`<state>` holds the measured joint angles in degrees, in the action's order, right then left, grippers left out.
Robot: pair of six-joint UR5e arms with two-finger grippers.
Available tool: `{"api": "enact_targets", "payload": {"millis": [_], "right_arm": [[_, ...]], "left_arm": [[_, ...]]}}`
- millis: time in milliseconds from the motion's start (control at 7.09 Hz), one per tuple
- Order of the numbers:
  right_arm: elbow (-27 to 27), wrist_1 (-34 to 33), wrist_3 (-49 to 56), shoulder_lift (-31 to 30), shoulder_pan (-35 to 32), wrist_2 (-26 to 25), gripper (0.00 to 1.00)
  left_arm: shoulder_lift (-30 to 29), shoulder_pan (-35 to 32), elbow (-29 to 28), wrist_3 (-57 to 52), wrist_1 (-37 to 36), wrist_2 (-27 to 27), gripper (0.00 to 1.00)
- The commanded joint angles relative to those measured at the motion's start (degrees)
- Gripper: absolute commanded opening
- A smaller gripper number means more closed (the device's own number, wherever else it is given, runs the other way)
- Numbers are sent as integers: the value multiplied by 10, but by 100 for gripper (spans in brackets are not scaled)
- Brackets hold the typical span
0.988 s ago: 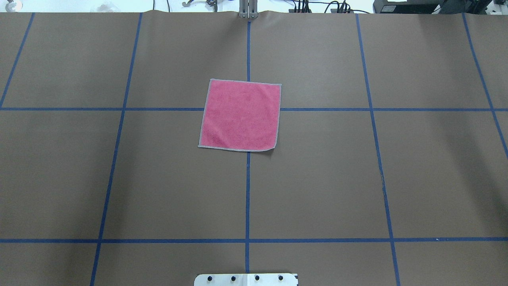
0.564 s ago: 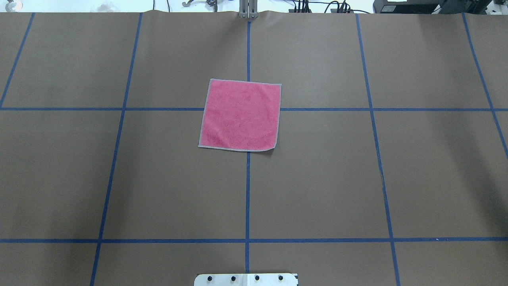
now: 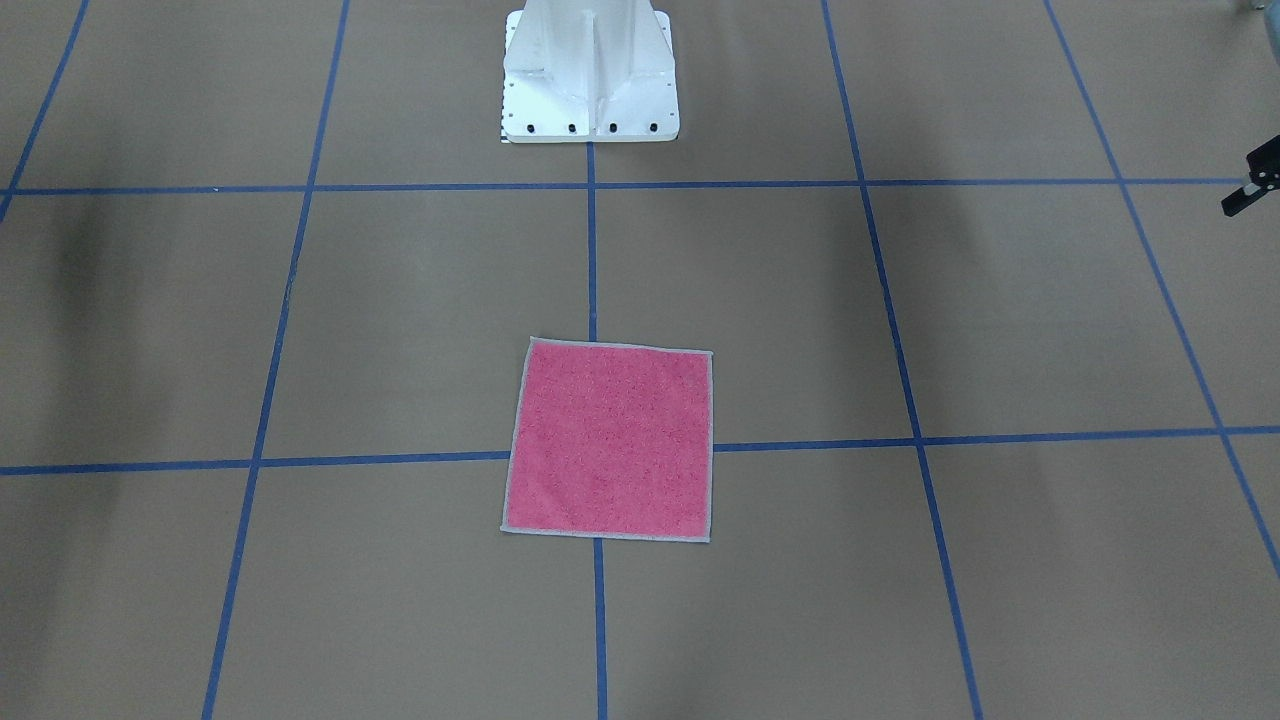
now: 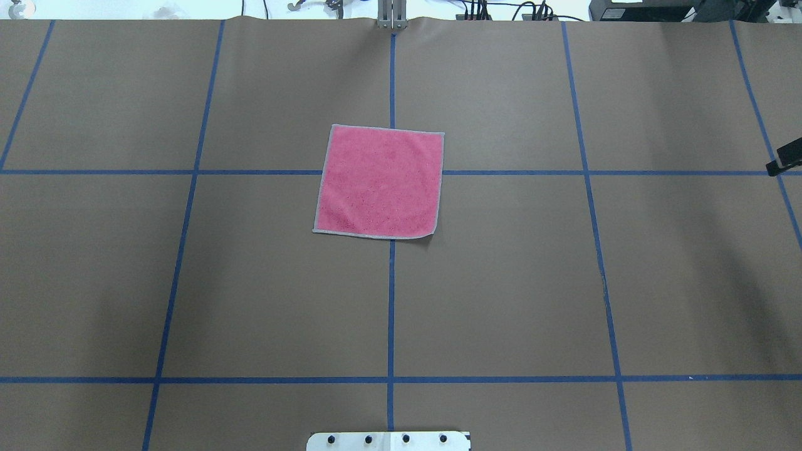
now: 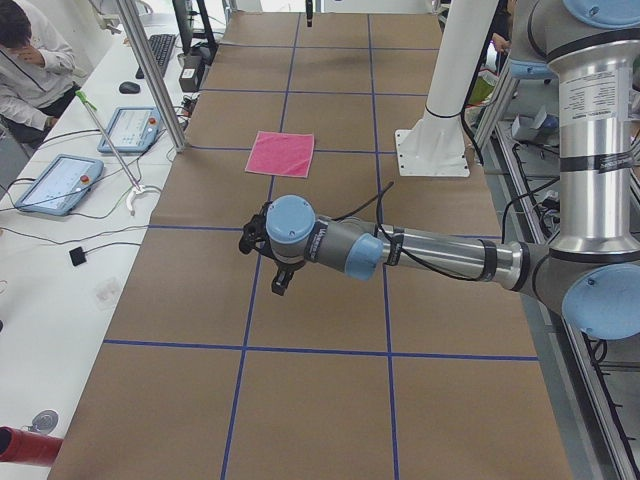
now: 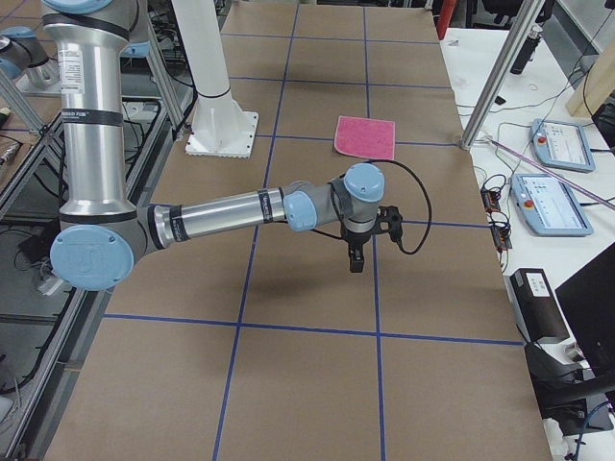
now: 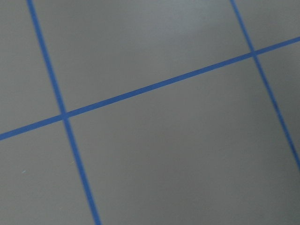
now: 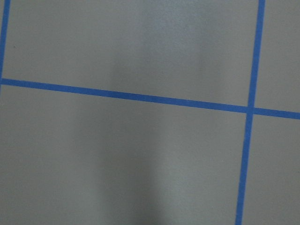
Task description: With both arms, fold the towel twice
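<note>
The towel (image 4: 379, 181) lies flat and unfolded, pink face up, with its light grey border all round, on the brown table at the centre line. It also shows in the front view (image 3: 610, 445) and small in both side views (image 5: 280, 153) (image 6: 365, 136). My left gripper (image 3: 1250, 190) shows only as a black tip at the front view's right edge; the left side view shows it (image 5: 272, 262) hanging above the table, far from the towel. My right gripper (image 4: 784, 161) is a black tip at the overhead view's right edge, also far off (image 6: 357, 252). Both are open. Both wrist views show only table.
The white pedestal base (image 3: 590, 80) stands at the robot's side of the table. Blue tape lines (image 4: 391, 300) grid the brown surface. Metal posts (image 5: 150, 70), tablets (image 5: 60, 180) and a seated person (image 5: 25, 50) are along the far side bench.
The black tip of my right gripper has come into the overhead view at its right edge. The towel has not moved.
</note>
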<state>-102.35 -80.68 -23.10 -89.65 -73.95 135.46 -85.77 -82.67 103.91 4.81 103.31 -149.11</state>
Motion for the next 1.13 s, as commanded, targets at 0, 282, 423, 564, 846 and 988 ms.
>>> {"api": "enact_targets", "payload": {"millis": [0, 282, 423, 564, 846, 988], "right_arm": [[-6, 90, -193, 29, 77, -5, 100], [-13, 91, -333, 89, 146, -39, 100], [-14, 91, -407, 122, 193, -82, 100], [-14, 90, -473, 154, 233, -115, 100], [-14, 86, -602, 205, 296, -178, 99], [-14, 83, -653, 225, 330, -223, 99]], "left_arm": [[-65, 78, -4, 118, 5, 42, 100], [-122, 166, -6, 272, 8, 112, 100], [-150, 184, -10, 325, 8, 112, 100], [-172, 207, -23, 346, 8, 113, 100], [-207, 247, -44, 421, 9, 156, 100], [-220, 276, -47, 481, 18, 198, 100]]}}
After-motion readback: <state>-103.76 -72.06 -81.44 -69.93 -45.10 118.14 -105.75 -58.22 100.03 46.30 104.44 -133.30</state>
